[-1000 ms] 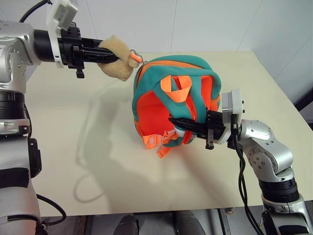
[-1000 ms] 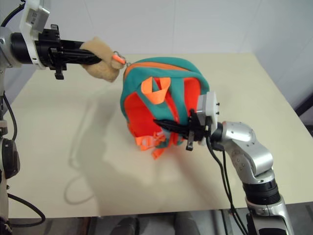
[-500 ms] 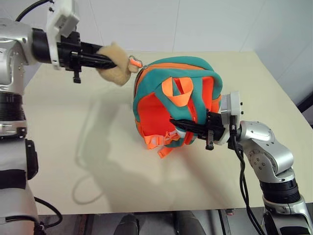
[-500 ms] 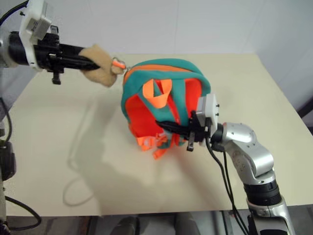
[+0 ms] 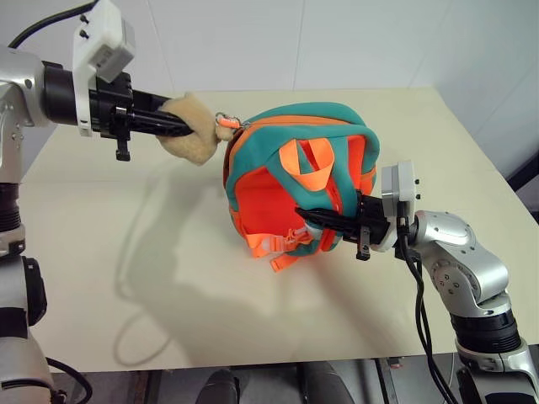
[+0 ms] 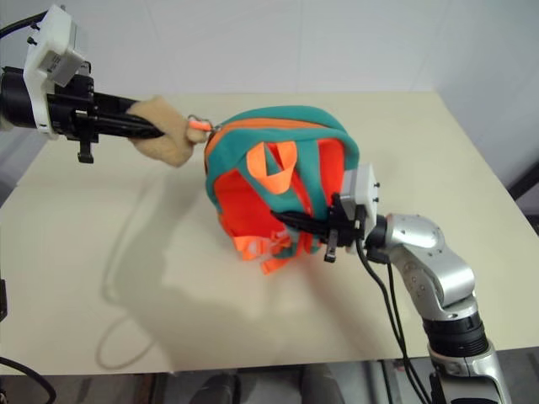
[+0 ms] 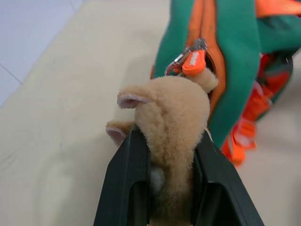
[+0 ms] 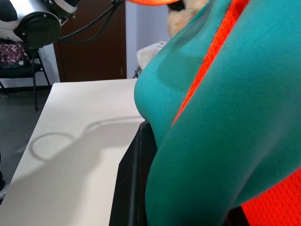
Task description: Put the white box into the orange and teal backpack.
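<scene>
Left eye view: backpack sits mid-surface, strap side facing the camera, with the plush toy hanging off its zipper pull at about 10 o'clock. Left gripper is clamped on the toy, fingers squeezing it from both sides in the left wrist view. Right gripper reaches in from 3 o'clock, closed narrow on a teal strap low on the backpack.
</scene>
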You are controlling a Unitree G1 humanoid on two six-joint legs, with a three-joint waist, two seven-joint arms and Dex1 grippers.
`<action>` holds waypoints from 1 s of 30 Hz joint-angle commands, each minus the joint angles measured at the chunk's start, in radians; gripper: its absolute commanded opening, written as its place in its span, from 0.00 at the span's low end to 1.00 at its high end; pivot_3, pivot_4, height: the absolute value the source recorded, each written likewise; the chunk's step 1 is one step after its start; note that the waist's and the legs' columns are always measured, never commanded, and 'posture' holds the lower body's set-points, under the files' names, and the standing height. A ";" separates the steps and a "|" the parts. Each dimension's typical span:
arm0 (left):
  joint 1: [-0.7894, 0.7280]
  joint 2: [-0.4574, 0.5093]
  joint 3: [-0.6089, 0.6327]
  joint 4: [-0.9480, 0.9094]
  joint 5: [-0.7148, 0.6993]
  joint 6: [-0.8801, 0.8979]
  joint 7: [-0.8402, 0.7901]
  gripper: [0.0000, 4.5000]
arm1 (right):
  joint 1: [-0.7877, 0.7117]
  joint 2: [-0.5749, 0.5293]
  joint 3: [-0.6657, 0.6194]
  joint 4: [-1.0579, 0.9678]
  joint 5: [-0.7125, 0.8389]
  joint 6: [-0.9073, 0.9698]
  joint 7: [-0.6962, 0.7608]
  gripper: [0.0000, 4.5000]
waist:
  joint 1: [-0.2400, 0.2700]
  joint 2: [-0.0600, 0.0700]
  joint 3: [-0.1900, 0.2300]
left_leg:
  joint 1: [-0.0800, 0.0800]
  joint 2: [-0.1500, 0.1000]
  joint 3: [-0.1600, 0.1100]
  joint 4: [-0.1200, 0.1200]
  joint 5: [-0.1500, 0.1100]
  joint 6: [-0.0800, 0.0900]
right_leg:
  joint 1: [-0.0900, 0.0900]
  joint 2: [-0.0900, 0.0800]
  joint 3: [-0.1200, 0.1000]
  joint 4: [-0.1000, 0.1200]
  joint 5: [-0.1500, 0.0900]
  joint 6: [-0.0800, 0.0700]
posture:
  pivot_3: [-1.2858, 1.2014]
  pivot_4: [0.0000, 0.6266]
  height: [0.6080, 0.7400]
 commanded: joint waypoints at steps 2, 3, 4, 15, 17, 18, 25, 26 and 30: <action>-0.012 0.048 -0.029 0.052 0.069 -0.055 -0.049 0.12 | -0.014 -0.013 -0.032 -0.006 0.004 -0.010 0.018 0.11 | 0.001 0.000 0.000 | 0.000 0.000 0.000 0.001 0.000 0.000 | 0.000 0.000 0.000 0.000 0.000 0.000 | 0.52 0.24 1.00; -0.014 0.049 -0.037 0.058 0.076 -0.068 -0.058 0.12 | -0.016 -0.012 -0.031 -0.005 0.003 -0.010 0.020 0.11 | 0.001 0.000 0.000 | 0.000 0.000 0.000 0.001 0.000 0.000 | 0.000 0.000 0.000 0.000 0.000 0.000 | 0.52 0.24 1.00; -0.018 0.049 -0.044 0.066 0.083 -0.076 -0.065 0.12 | -0.016 -0.011 -0.030 -0.006 0.002 -0.010 0.020 0.11 | 0.001 0.000 0.000 | 0.000 0.000 0.000 0.001 0.000 0.000 | 0.000 0.000 0.000 0.000 0.000 0.000 | 0.52 0.24 1.00; -0.034 0.045 -0.165 0.199 0.261 -0.254 -0.142 0.12 | -0.016 -0.005 -0.026 -0.004 -0.009 -0.010 0.026 0.11 | -0.002 0.000 0.000 | 0.000 0.000 0.000 0.000 0.000 0.000 | 0.000 0.000 0.000 -0.001 0.000 0.000 | 0.52 0.24 1.00; -0.027 0.036 -0.173 0.217 0.275 -0.276 -0.150 0.12 | -0.016 -0.003 -0.023 -0.004 -0.012 -0.011 0.026 0.11 | -0.002 0.000 0.000 | 0.000 0.000 0.000 0.000 0.000 0.000 | 0.000 0.000 0.000 -0.001 0.000 0.000 | 0.52 0.24 1.00; -0.024 0.027 -0.175 0.221 0.275 -0.279 -0.156 0.12 | -0.016 -0.002 -0.023 -0.003 -0.013 -0.011 0.026 0.11 | -0.002 0.000 0.000 | 0.000 0.000 0.000 0.000 0.000 0.000 | 0.000 0.000 0.000 -0.001 0.000 0.000 | 0.52 0.24 1.00; 0.023 -0.024 -0.222 0.228 0.297 -0.325 -0.187 0.12 | -0.020 0.000 -0.021 0.005 -0.020 -0.015 0.033 0.11 | -0.002 0.000 0.000 | 0.000 0.000 0.000 0.000 0.000 0.000 | 0.000 0.000 0.000 0.000 0.000 0.000 | 0.52 0.24 1.00; 0.028 -0.032 -0.228 0.229 0.299 -0.331 -0.189 0.12 | -0.021 0.001 -0.021 0.006 -0.020 -0.015 0.035 0.11 | -0.002 0.000 0.000 | 0.000 0.000 0.000 0.000 0.000 0.000 | 0.000 0.000 0.000 0.000 0.000 0.000 | 0.52 0.24 1.00; 0.060 -0.074 -0.255 0.212 0.300 -0.346 -0.208 0.12 | -0.025 0.001 -0.021 0.013 -0.026 -0.017 0.041 0.11 | -0.001 0.000 0.000 | 0.000 0.000 0.000 0.000 0.000 0.000 | 0.000 0.000 0.000 0.000 0.000 0.000 | 0.52 0.24 1.00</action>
